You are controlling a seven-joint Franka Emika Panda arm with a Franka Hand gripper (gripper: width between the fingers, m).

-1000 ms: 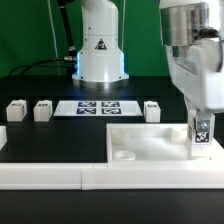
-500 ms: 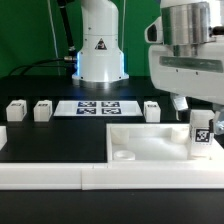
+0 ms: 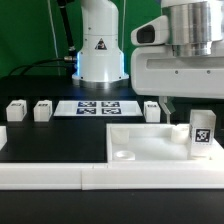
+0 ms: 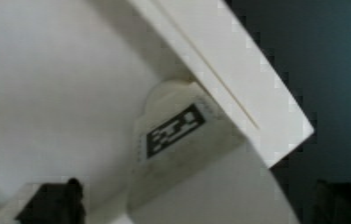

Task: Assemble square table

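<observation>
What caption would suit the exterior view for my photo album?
Open gripper above a tagged leg standing upright at the white tabletop's corner; three legs lie behind.

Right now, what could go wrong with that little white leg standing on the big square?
1. The leg stands upright at the square panel's corner, with the open gripper off it; whether it is screwed tight cannot be told, so it might tip.
2. The gripper hangs close by, so a sideways move could knock it over.

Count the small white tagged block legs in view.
4 legs. In the exterior view: two on the black table at left, one right of the marker board, one standing on the white square panel's right end. The arm may hide more.
</observation>
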